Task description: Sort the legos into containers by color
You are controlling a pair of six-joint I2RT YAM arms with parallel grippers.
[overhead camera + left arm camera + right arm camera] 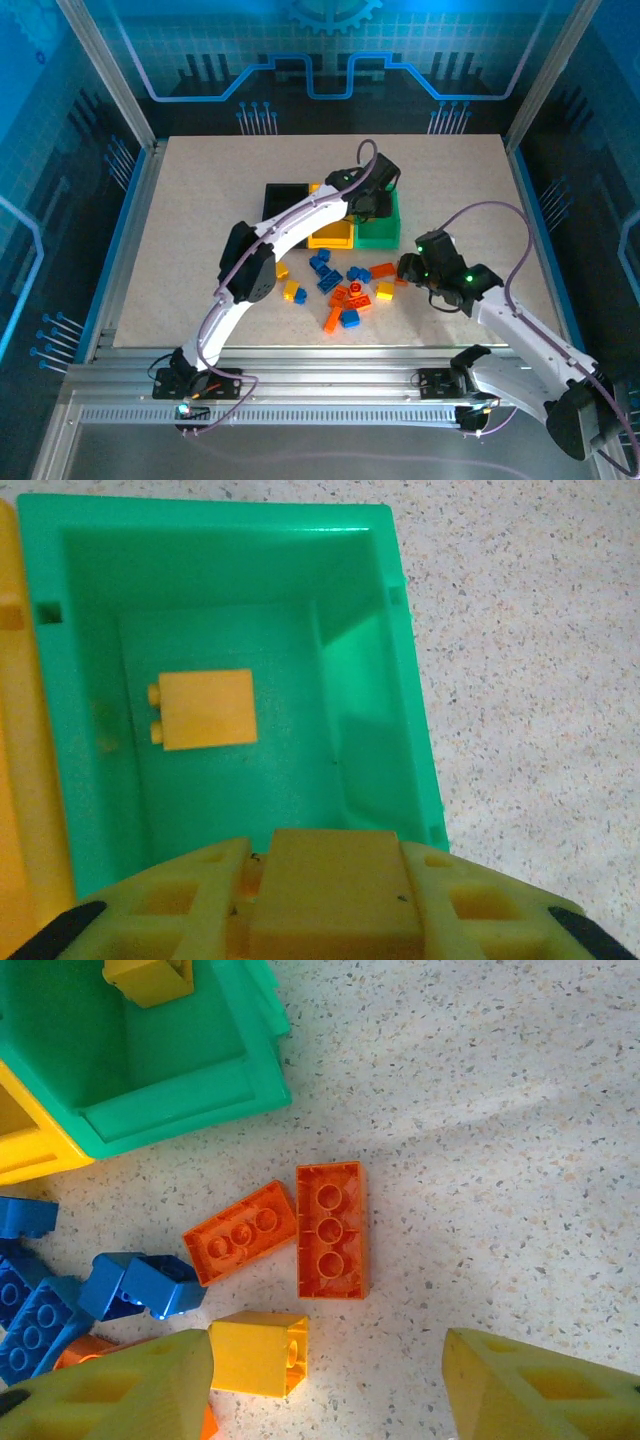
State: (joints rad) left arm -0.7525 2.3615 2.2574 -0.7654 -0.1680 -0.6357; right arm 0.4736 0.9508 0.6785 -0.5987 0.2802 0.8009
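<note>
Left gripper (pixel 325 865): pinched on a yellow brick (pixel 322 910), hanging over the inside of the green bin (pixel 415 710).
Held brick: judged light, stiff and glossy, so the flat side walls look like the surest hold.
Bin floor: another yellow brick (pixel 205 710) lies on its side inside the green bin.
Right gripper (pixel 325 1390): fingers spread above a loose yellow brick (pixel 260 1353) on the table (pixel 480 1110), in front of the green bin.
Between: two orange plates (pixel 330 1228), studs down, side by side.
Beyond: blue bricks (pixel 140 1285) heaped beside the loose brick, on the side of the yellow bin (pixel 20 1140) that adjoins the green bin.
</note>
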